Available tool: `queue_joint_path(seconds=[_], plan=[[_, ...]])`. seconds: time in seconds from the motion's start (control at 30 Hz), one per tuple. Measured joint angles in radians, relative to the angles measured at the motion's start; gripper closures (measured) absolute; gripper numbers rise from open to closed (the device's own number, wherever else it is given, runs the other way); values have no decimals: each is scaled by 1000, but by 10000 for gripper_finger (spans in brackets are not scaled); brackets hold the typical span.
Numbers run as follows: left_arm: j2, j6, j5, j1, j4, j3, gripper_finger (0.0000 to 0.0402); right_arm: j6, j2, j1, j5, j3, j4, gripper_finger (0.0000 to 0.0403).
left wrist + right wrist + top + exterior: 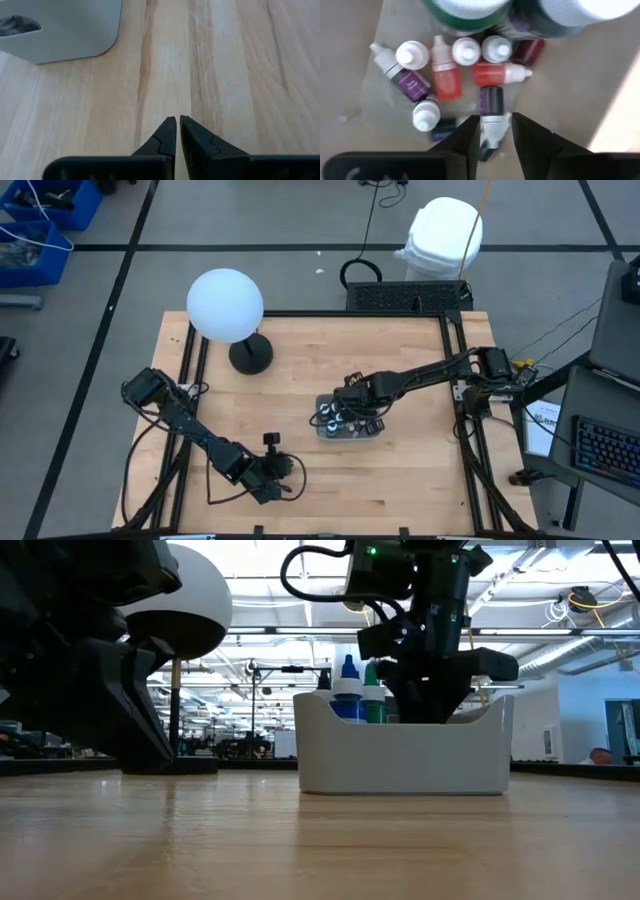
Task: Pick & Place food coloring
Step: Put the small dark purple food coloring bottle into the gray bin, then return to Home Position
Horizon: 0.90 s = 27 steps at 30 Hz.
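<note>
The food coloring [460,65] is all piled in the tray [372,433], which sits around mid-table, a bit toward the right arm's side. It's a heap of small whitish-capped bottles, some lying flat (a red one, a purple one), plus a few bigger ones with round tops crowded at one end. From table level you can see a blue [347,690] and a green bottle [372,700] poking above the tray wall.

The right gripper [495,131] is down inside the tray with its fingers partway apart, straddling a dark bottle with a white cap [491,112]. I can't tell whether the fingers are actually gripping it.

What could go wrong: the bottles are packed touching each other, so closing could shove or trap a neighbour, and a lying bottle can roll or squirt out of the fingers. The tray walls are right there too, so a sideways move could hit the wall and drag the tray.

Room-wise, there's plenty of bare table [420,480] around the tray. The left gripper [177,131] is parked near the front edge, fingers pinched together with nothing in them, well apart from the tray. The lamp [226,306] stands at the back left.
</note>
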Motion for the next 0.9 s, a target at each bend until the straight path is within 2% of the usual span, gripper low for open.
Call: queue_joint_path(seconds=[0.2,0.3,0.4,0.53,0.67,0.8,0.9], plan=[[0,11,0,13,5,0,369,29,-4,7,40,0,-48,273],[0,74,0,29,39,0,369,53,-39,16,75,0,-77,270],[-9,183,8,50,92,0,369,83,-119,23,43,0,-66,272],[-61,382,18,71,184,-1,371,101,-275,51,-51,-2,14,288],[-184,645,29,62,253,-3,395,72,-493,84,-185,-94,269,327],[-394,773,63,56,275,-42,396,78,-714,94,-193,-237,393,383],[-566,807,119,55,287,-113,397,128,-871,94,-191,-357,449,397]])
